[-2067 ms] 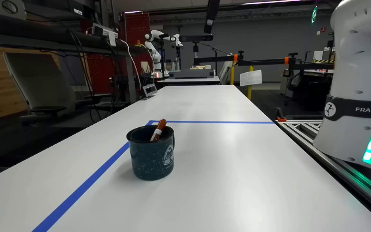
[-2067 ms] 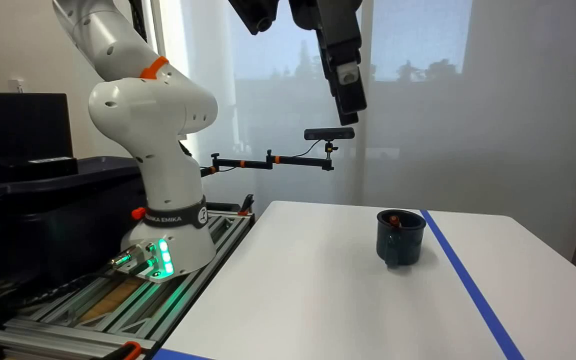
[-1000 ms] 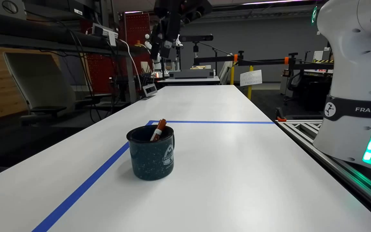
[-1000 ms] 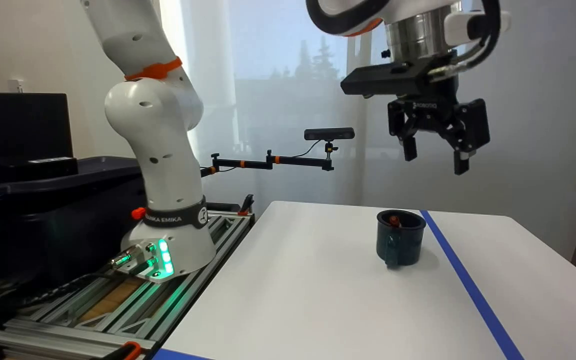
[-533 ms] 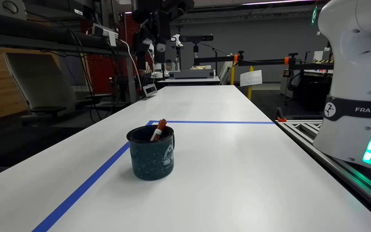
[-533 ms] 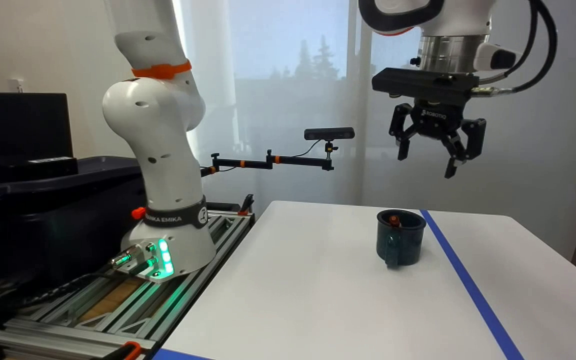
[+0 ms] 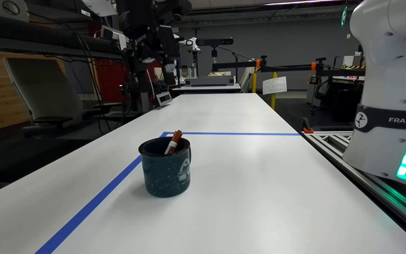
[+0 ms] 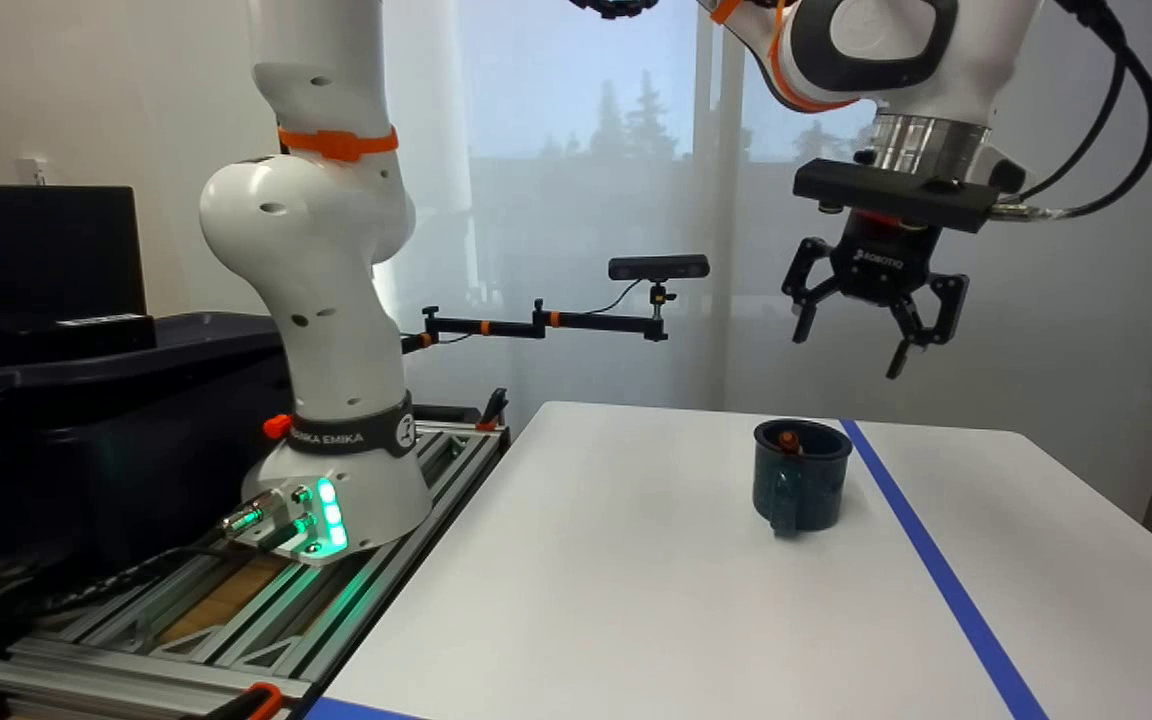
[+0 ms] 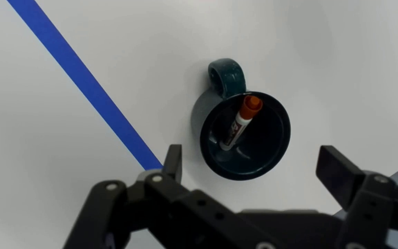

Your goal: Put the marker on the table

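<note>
The orange-capped marker (image 9: 241, 121) leans inside the speckled, glossy dark teal mug (image 7: 163, 178), whose wall hides the marker's lower end in both exterior views; the label (image 9: 234, 131) on its barrel is hard to read. The mug stands upright on the smooth white table (image 8: 616, 560), its printed emblem (image 7: 184, 170) too small to make out. Above the table, the black Robotiq gripper (image 8: 849, 353) spreads its angular fingers (image 9: 339, 176) wide, gripping nothing; the wrist view crops its body.

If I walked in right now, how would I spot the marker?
Find the white table with blue tape. On it stands a dark speckled mug. Leaning inside is the marker, its orange-red cap and white barrel bright against the dark mug.
</note>
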Robot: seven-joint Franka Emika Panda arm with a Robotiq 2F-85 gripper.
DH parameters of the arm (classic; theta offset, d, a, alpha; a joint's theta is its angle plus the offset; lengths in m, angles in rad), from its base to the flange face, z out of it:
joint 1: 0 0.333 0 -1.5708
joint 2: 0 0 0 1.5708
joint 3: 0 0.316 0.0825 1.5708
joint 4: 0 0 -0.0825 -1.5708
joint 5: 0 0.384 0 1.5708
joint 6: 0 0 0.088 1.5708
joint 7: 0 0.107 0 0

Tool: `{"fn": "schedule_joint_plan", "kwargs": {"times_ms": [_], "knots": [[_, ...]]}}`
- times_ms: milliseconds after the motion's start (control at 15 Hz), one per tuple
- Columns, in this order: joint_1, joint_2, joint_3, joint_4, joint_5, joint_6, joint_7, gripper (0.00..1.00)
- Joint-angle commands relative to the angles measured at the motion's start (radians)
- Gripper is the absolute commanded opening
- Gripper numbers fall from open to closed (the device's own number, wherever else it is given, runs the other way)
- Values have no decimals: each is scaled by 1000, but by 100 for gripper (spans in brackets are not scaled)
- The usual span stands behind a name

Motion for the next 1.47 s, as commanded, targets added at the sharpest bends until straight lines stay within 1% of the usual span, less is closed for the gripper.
{"fn": "schedule_joint_plan", "kwargs": {"times_ms": [0, 200, 400, 533, 667, 733, 867, 1000, 1133, 1400], "knots": [[-24, 55, 46, 51, -85, -28, 40, 100], [-24, 82, 71, 64, -112, -26, 68, 100], [-16, 93, 95, 72, -129, -28, 127, 100], [-21, 90, 115, 76, -78, -69, 148, 100], [-51, 84, 130, 86, 59, -139, 82, 100], [-33, 90, 127, 60, -26, -74, 123, 100], [-42, 90, 130, 72, 28, -106, 107, 100], [-49, 90, 129, 77, 38, -114, 101, 100], [-49, 94, 131, 80, 37, -121, 95, 100], [-32, 99, 144, 86, 0, -163, 152, 100]]}}
